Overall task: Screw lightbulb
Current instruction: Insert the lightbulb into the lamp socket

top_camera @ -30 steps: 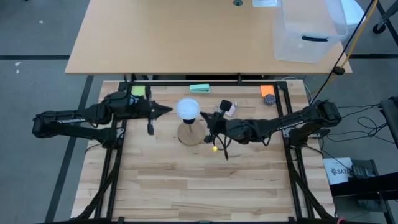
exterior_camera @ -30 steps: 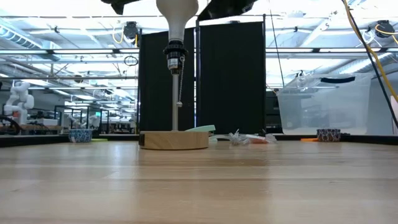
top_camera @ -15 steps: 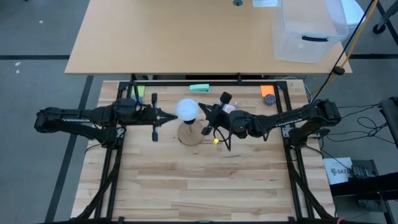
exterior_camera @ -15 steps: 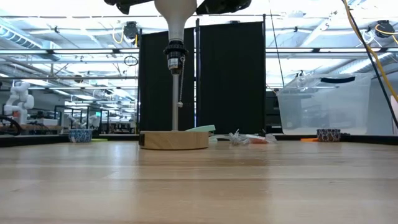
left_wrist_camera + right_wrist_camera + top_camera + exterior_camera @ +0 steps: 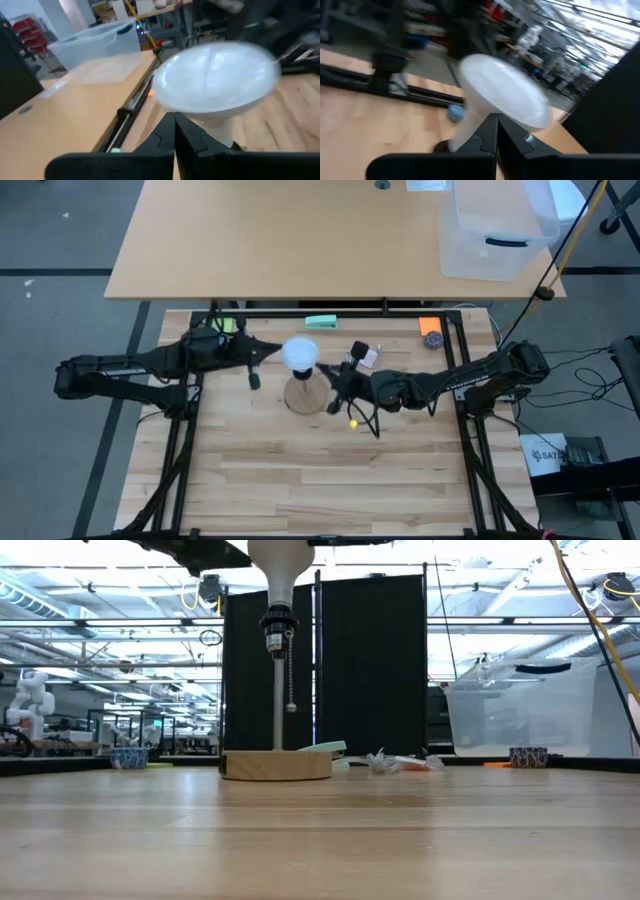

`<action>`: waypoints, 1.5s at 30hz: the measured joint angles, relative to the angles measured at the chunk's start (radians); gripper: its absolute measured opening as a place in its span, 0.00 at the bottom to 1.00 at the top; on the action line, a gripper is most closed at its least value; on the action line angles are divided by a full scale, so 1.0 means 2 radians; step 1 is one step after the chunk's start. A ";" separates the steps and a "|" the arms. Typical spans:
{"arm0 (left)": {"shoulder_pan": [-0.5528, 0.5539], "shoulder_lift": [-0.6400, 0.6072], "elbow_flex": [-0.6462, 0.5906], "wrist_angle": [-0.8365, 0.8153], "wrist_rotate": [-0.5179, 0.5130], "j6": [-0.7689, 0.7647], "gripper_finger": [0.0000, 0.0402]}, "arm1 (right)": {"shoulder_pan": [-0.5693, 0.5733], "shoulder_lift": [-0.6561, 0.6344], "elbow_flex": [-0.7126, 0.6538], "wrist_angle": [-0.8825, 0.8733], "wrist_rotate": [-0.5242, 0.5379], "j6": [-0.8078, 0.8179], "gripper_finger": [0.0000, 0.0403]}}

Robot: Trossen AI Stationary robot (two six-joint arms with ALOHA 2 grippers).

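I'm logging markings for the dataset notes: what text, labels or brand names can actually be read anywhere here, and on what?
"SAT": the only letters legible, on a white box on the floor right of the table; the rest is too small.
Lightbulb: no readable marking.
Clear bin: none readable.

The left gripper (image 5: 174,131) had its two dark fingers (image 5: 161,140) pressed together, no gap between them, tips meeting in a point. Just beyond those tips stood the lightbulb (image 5: 216,82), its wide frosted globe above the fingertips and its narrower pale neck dropping down just beside them, on the side of the other finger; whether the tips touched the neck could not be told. Past the bulb, dark arm parts (image 5: 280,25) crossed the view, blurred. Off to the first finger's side a pale wooden tabletop (image 5: 65,107) stretched away, edged by a dark metal rail (image 5: 132,102), with a clear plastic bin (image 5: 95,42) resting on it farther off.
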 joint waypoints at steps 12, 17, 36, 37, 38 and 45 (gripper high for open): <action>0.028 -0.012 -0.001 -0.016 0.011 -0.004 0.00 | 0.024 0.001 0.000 -0.031 0.016 0.015 0.00; 0.010 -0.028 -0.001 -0.006 0.056 -0.004 0.00 | 0.012 0.001 0.000 -0.039 0.055 0.015 0.00; -0.018 -0.017 0.000 -0.004 0.072 -0.002 0.00 | -0.042 0.000 0.000 0.014 0.003 -0.007 0.00; -0.016 -0.017 0.000 -0.007 0.072 -0.002 0.00 | -0.040 0.000 0.000 0.014 0.005 -0.007 0.00; -0.014 -0.017 0.000 -0.011 0.072 -0.002 0.00 | -0.037 0.000 0.000 0.014 0.007 -0.007 0.00; 0.005 -0.017 0.000 -0.019 0.067 -0.003 0.00 | -0.017 -0.001 0.000 0.007 0.011 -0.013 0.00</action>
